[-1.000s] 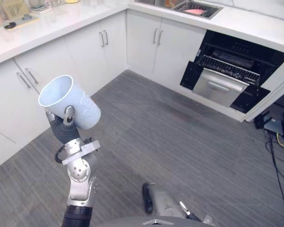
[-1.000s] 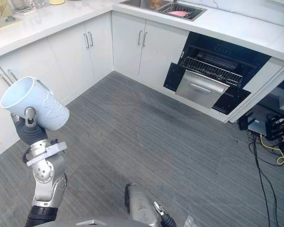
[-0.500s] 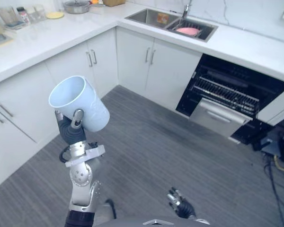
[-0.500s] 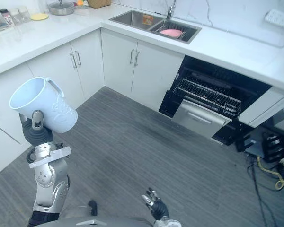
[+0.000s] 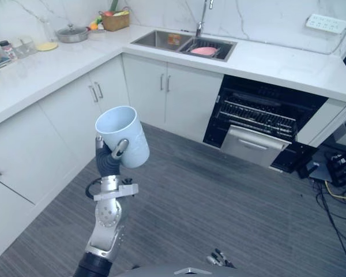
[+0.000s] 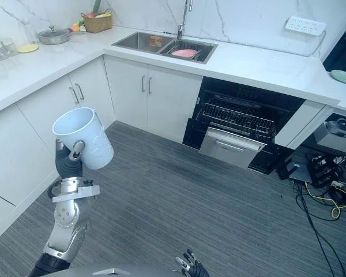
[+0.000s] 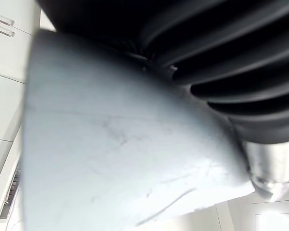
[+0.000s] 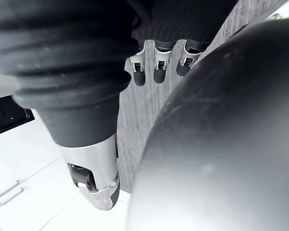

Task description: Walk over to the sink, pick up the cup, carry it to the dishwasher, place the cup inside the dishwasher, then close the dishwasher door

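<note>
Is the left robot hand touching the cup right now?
Touching. In the left eye view the thumb of the left robot hand curls over the outer wall of the cup, with no gap.

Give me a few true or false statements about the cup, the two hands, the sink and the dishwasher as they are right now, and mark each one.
1. The left hand is curled round the cup, holding it up. True.
2. The cup sits inside the dishwasher. False: it is in the left hand, well short of the dishwasher.
3. The dishwasher is open, with its rack showing. True.
4. The right hand holds a plate. False: it hangs low and holds nothing.
5. The sink has nothing in it. False: a pink thing lies in one basin.
</note>
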`<state>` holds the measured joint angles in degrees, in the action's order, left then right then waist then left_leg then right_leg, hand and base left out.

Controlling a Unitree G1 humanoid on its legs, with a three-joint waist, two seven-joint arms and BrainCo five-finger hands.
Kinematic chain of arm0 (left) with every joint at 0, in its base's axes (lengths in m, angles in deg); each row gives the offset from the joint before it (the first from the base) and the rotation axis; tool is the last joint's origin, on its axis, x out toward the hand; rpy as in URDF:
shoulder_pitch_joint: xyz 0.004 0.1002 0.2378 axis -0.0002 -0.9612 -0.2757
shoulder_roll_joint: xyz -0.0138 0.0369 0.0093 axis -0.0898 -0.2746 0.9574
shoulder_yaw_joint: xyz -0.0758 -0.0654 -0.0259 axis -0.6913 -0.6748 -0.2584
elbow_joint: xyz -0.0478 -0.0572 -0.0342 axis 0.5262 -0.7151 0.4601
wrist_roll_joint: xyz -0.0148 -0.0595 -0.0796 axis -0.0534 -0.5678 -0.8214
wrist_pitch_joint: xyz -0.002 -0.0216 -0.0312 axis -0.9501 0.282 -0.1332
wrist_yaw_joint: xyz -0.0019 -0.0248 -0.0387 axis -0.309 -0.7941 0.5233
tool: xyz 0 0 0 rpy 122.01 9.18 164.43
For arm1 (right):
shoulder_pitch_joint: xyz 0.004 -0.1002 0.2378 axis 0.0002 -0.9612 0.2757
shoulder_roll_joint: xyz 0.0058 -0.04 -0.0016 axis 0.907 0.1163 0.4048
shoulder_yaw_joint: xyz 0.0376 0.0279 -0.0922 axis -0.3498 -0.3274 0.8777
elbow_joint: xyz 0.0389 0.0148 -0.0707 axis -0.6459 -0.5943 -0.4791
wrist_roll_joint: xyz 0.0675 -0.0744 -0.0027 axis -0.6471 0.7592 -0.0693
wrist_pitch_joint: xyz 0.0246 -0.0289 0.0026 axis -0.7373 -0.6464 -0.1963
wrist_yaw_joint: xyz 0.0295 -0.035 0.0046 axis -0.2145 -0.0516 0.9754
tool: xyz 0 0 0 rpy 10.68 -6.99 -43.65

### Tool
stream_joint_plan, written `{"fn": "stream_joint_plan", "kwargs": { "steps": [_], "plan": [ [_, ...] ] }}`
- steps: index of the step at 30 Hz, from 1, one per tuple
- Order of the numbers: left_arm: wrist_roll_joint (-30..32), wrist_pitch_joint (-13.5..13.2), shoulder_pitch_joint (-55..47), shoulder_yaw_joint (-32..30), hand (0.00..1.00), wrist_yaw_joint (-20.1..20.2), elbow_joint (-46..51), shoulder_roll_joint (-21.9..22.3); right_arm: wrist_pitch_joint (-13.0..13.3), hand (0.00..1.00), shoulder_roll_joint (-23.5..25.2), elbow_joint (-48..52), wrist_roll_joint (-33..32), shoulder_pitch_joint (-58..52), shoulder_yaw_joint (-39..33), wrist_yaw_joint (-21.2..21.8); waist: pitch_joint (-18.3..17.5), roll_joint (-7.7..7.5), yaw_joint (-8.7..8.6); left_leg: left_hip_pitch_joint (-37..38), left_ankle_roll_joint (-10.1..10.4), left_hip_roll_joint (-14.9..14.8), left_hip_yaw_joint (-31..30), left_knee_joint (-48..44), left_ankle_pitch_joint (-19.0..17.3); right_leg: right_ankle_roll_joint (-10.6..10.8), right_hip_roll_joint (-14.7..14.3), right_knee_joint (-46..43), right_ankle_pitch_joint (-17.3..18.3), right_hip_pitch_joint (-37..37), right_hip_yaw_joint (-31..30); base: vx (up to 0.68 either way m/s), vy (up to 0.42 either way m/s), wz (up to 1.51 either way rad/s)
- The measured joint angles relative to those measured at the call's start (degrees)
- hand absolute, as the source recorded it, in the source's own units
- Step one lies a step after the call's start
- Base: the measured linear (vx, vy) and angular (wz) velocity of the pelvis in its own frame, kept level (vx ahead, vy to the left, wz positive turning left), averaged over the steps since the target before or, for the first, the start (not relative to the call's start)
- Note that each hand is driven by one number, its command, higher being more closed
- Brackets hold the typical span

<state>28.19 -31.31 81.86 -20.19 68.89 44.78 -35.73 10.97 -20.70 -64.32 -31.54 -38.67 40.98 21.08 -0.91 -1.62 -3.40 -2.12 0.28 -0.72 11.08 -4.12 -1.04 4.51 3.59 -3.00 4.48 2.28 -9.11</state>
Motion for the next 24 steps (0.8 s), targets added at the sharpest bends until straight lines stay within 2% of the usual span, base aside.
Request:
{"fn": "stream_joint_plan", "kwargs": {
  "steps": [2, 4, 6, 7, 9, 10, 11, 12, 13, 14, 16, 17, 18, 19, 20, 21, 22, 23, 24],
  "plan": [
    [0.0, 0.0, -0.14, -0.16, 1.0, 0.07, 0.15, 0.57, 0.01, 0.0, -0.05, 0.03, -0.03, -0.09, 0.21, 0.01, 0.0, 0.03, 0.19, -0.99, 0.18, -0.41, 0.31, -2.58, -2.04, -0.15, -0.22, -0.23, 0.43, -0.14, -0.15, -0.03, -0.005, -0.06],
    [-0.01, -0.02, -0.99, -0.8, 1.0, 0.24, 0.74, 1.27, 0.02, 0.0, -0.05, 0.31, -0.1, -0.14, 1.17, 0.0, 0.37, -0.31, 0.35, -2.59, 0.36, -1.25, 0.37, -8.09, -5.29, -1.17, -0.65, -2.14, 2.8, -0.25, 0.65, -0.02, -0.005, -0.07],
    [-0.06, 0.01, -1.79, -1.49, 1.0, 0.82, 1.58, 2.12, 0.0, 0.0, 0.05, 0.85, -0.15, -0.76, 1.3, 0.03, 0.51, -0.41, 1.34, -3.04, 0.23, -1.92, 1.27, -12.04, -8.38, -2.77, -0.46, -4.89, 5.02, -0.28, 1.78, 0.05, 0.053, -0.16],
    [-0.07, 0.01, -1.78, -2.21, 1.0, 1.1, 3.31, 2.2, 0.08, 0.0, 0.43, 2.52, -0.13, -2.18, 1.35, 0.01, 0.85, -0.91, 2.35, -2.14, -0.03, -1.77, 2.14, -14.02, -10.39, -2.95, 1.71, -9.43, 7.72, -0.89, 6.25, 0.07, 0.051, -0.22],
    [-0.09, -0.22, -1.9, -2.96, 1.0, 1.21, 5.11, 2.08, 1.33, 0.0, 0.63, 2.81, -0.21, -2.59, 1.17, -0.04, 1.21, -1.92, 3.19, -1.33, -0.49, -0.91, 2.99, -14.58, -12.03, -2.38, 4.35, -18.37, 10.1, -3.42, 8.61, 0.09, 0.053, -0.24],
    [-0.09, -0.2, -1.82, -3.97, 1.0, 1.29, 4.89, 1.82, 2.42, 0.0, 0.78, 2.93, -0.79, -2.51, 1.15, 0.05, 0.92, -2.68, 3.16, -0.69, -0.61, -0.83, 2.86, -14.81, -12.68, -3.25, 5.2, -27.44, 9.37, -7.24, 10.01, 0.14, 0.061, 0.05],
    [-0.1, 0.67, -1.54, -4.41, 1.0, 1.36, 4.27, 1.76, 3.44, 0.0, 1.42, 3.11, -1.87, -2.18, 0.99, 0.27, 1.19, -2.06, 2.05, -0.37, -0.65, -1.19, 1.45, -14.6, -12.78, -6.05, 4.92, -35.32, 6.48, -10.96, 10.35, 0.14, 0.048, 0.24],
    [-0.12, 1.29, -1.09, -4.44, 1.0, 1.46, 4.25, 1.89, 3.95, 0.0, 1.34, 3.21, -2.36, -1.72, 0.66, 0.52, 1.64, -1.72, 1.57, 0.72, -0.78, -1.43, 0.75, -14.47, -12.81, -6.95, 4.29, -38.95, 6.19, -12.97, 10.78, 0.19, 0.029, 0.48],
    [-0.31, 2.06, -0.43, -4.54, 1.0, 2.22, 3.69, 2.08, 4.46, 0.0, 2.31, 3.37, -3.21, -1.31, 0.15, 0.98, 2.67, -1.85, 0.93, 1.64, -1.09, -2.16, -0.54, -14.49, -13.05, -6.4, 2.99, -40.57, 9.17, -14.5, 10.62, 0.21, -0.04, 0.53],
    [-1.19, 2.34, -0.03, -4.56, 1.0, 2.33, 2.2, 2.36, 4.58, 0.0, 3.39, 3.62, -3.75, -1.33, 0.43, 1.22, 2.69, -2.06, 0.49, 2.47, -0.49, -3.36, -2.09, -14.54, -13.73, -5.37, 1.09, -36.42, 11.18, -14.46, 11.38, 0.21, -0.07, 0.55],
    [-1.82, 2.53, 0.18, -4.51, 1.0, 2.84, 0.21, 2.62, 4.9, 0.0, 4.07, 4.69, -4.54, -1.85, 0.82, 1.33, 2.69, -2.04, -0.23, 3.18, 0.66, -4.81, -3.97, -14.53, -14.94, -3.89, -1.05, -28.08, 11.22, -14.7, 11.65, 0.19, -0.105, 0.53],
    [-2.67, 2.54, 0.17, -4.6, 1.0, 3.46, -0.13, 2.66, 4.91, 0.0, 4.05, 4.68, -4.57, -1.89, 1.2, 1.34, 2.67, -2.1, -0.24, 3.53, 1.3, -4.9, -4.58, -14.83, -16.01, -2.7, -0.89, -22.6, 9.72, -15.85, 11.48, 0.24, -0.134, 0.36],
    [-3.01, 2.41, 0.17, -4.64, 1.0, 3.54, -0.12, 2.7, 4.89, 0.0, 4.0, 4.69, -4.59, -1.87, 1.21, 1.42, 2.66, -2.15, -0.18, 3.79, 1.69, -4.88, -4.61, -15.07, -16.69, -2.51, -0.72, -20.39, 8.75, -16.43, 11.38, 0.4, -0.235, 0.24],
    [-3.47, 2.22, -0.12, -4.64, 1.0, 3.65, -0.25, 2.98, 4.7, 0.0, 3.56, 4.75, -4.67, -1.99, 1.31, 1.99, 2.71, -1.91, -0.54, 4.93, 2.77, -5.05, -5.21, -15.69, -18.36, -1.28, -0.85, -19.47, 4.38, -16.36, 11.56, 0.46, -0.264, 0.13],
    [-3.47, 1.93, -0.51, -4.62, 1.0, 3.96, -0.4, 4.03, 4.39, 0.0, 2.45, 4.97, -4.6, -1.93, 1.47, 2.59, 2.62, -0.98, -0.56, 6.82, 3.88, -6.26, -5.58, -15.79, -19.99, -2.36, -1.87, -21.74, 3.26, -16.01, 12.43, 0.49, -0.262, 0.1],
    [-3.46, 1.46, -0.65, -4.6, 1.0, 4.11, -0.39, 4.57, 4.39, 0.0, 2.08, 5.24, -4.53, -1.76, 2.07, 2.51, 2.34, -0.79, -0.62, 7.7, 4.38, -7.02, -5.65, -15.68, -20.64, -3.53, -2.5, -22.97, 4.24, -15.92, 12.96, 0.44, -0.185, -0.03],
    [-3.42, 0.77, -0.61, -4.63, 1.0, 4.72, -0.38, 4.93, 4.29, 0.0, 0.65, 5.38, -4.5, -1.41, 3.01, 2.49, 2.04, 0.6, -0.7, 9.04, 4.68, -8.16, -5.65, -14.98, -21.06, -4.52, -3.65, -25.14, 5.94, -16.04, 13.51, 0.44, -0.179, -0.15],
    [-3.39, 0.5, -0.61, -4.6, 1.0, 4.88, -0.35, 5.91, 4.14, 0.0, -0.19, 5.56, -4.55, -0.37, 3.51, 2.28, 1.94, 1.42, -0.85, 9.84, 4.59, -8.92, -6.36, -14.73, -20.03, -4.69, -4.39, -26.33, 6.62, -16.06, 14.61, 0.43, -0.192, -0.16],
    [-3.4, 0.5, -0.66, -4.6, 1.0, 4.83, -0.35, 6.04, 3.96, 0.0, -0.22, 5.85, -4.55, 0.06, 3.57, 2.06, 1.86, 1.55, -1.06, 9.67, 3.8, -9.01, -6.68, -15.68, -19.36, -4.77, -4.57, -26.21, 7.01, -15.66, 15.11, 0.42, -0.22, -0.12]
  ]
}}
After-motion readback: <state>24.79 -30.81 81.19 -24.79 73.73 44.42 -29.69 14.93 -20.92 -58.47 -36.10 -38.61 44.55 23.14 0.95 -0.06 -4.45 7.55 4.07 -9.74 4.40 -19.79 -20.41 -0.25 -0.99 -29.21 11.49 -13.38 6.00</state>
